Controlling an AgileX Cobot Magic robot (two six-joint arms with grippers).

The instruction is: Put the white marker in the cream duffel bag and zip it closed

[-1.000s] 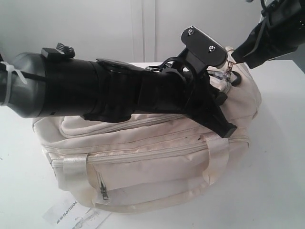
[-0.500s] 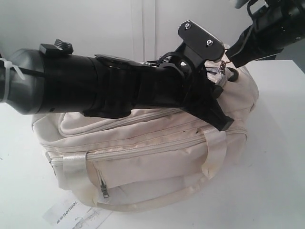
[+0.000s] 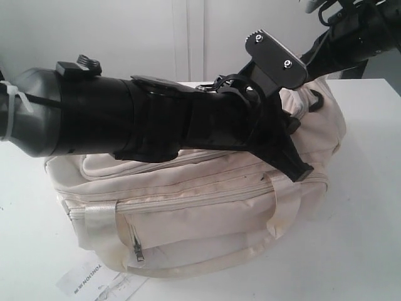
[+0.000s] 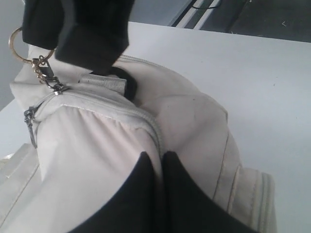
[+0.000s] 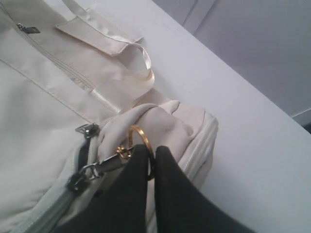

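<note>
The cream duffel bag [image 3: 207,213] lies on the white table with its top zipper [image 4: 97,104] run to the end. My left gripper [image 4: 156,156] is shut on a fold of the bag's fabric beside the zipper seam, near the right-hand end [image 3: 301,170]. My right gripper [image 5: 151,150] is shut on the gold ring [image 5: 141,138] that hangs from the zipper pull [image 5: 95,169]. In the left wrist view the right gripper's fingers [image 4: 82,39] sit over that end, with the gold ring [image 4: 16,46] beside them. The white marker is out of view.
A printed paper tag [image 3: 94,282] lies on the table in front of the bag. The left arm [image 3: 156,119] stretches across the bag's top and hides much of it. A black D-ring [image 3: 316,100] and satin handles [image 3: 282,216] stick out from the bag.
The right arm has risen up and slightly to the left with the ring. The bag's right end has lifted slightly. The left gripper keeps its pinch on the fabric.
</note>
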